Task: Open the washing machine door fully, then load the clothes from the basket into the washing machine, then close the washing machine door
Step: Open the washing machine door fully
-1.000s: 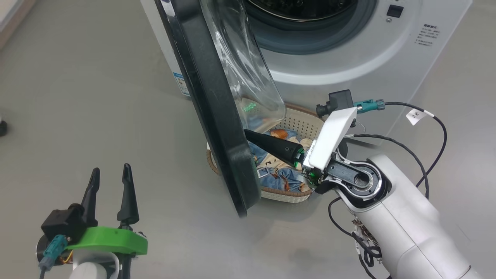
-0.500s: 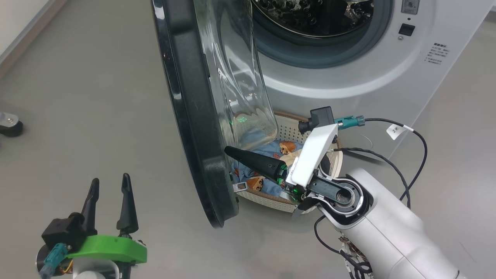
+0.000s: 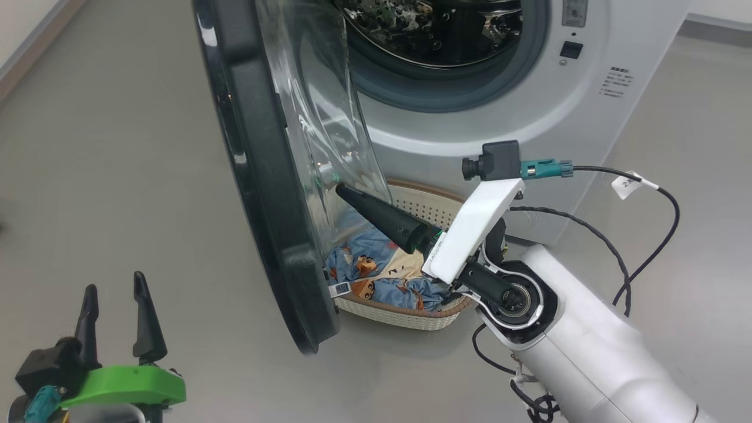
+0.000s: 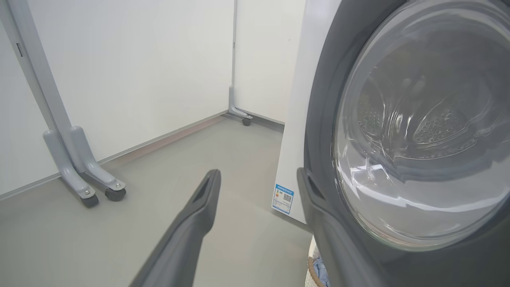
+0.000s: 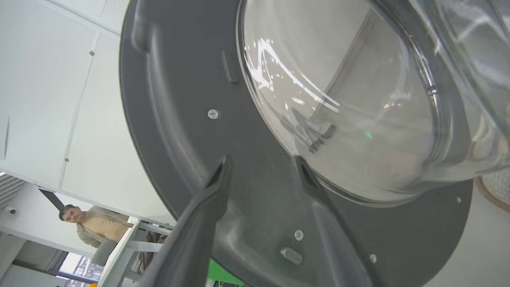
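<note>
one washing machine [image 3: 587, 129], one basket [image 3: 405, 320] (one door [image 3: 264, 194])

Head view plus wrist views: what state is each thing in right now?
door, partly open, swung out beside the basket.
drum, no clothes visible inside.
basket, upright, holding clothes.
clothes, crumpled in the basket.
left gripper, open, empty.
right gripper, open, empty, fingers at the door's inner face.

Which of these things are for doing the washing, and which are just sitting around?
For the washing:
washing machine
door, standing open
basket on the floor
clothes in the basket

Just sitting around:
grey stand on wheels by the wall
person in the background
</note>
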Tool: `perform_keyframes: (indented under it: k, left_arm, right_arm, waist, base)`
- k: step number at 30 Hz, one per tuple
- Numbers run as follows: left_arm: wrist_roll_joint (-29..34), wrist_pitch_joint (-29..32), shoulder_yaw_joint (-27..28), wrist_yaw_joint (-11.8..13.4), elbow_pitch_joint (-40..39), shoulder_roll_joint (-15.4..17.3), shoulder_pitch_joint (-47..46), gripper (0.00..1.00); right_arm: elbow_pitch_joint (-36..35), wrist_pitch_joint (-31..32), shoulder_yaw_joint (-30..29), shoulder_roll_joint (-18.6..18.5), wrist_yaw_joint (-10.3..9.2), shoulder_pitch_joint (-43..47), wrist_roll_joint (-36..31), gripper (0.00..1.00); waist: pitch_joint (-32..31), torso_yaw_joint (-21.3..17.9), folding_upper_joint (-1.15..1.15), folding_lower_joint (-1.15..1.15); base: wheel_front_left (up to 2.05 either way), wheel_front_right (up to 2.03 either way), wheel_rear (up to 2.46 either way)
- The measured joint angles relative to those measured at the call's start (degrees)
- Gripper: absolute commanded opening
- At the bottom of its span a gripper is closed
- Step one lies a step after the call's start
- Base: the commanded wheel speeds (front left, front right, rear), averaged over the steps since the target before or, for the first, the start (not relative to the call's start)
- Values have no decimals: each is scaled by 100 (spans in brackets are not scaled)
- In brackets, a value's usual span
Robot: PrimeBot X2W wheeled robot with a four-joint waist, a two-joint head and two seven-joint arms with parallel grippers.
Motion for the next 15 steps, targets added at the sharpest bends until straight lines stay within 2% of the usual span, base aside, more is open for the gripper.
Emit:
perform_keyframes:
  k: [3, 9, 15]
  left_arm:
    - [68, 0, 170, 0, -41, 1, 70, 100]
    - [185, 0, 416, 0, -69, 0, 252, 100]
    - [197, 0, 485, -8, -85, 0, 299, 100]
  right_arm:
    - [-201, -450, 0, -232, 1, -82, -654, 100]
    - [-382, -1479, 92, -1090, 1, -178, -2027, 100]
    - [-167, -2582, -58, -1789, 2, 103, -2828, 100]
  waist:
    - [-40, -163, 0, 0]
    - [-144, -549, 0, 0]
    - [-293, -921, 0, 0]
  base:
    - [0, 0, 0]
    - [0, 0, 0]
    - [0, 0, 0]
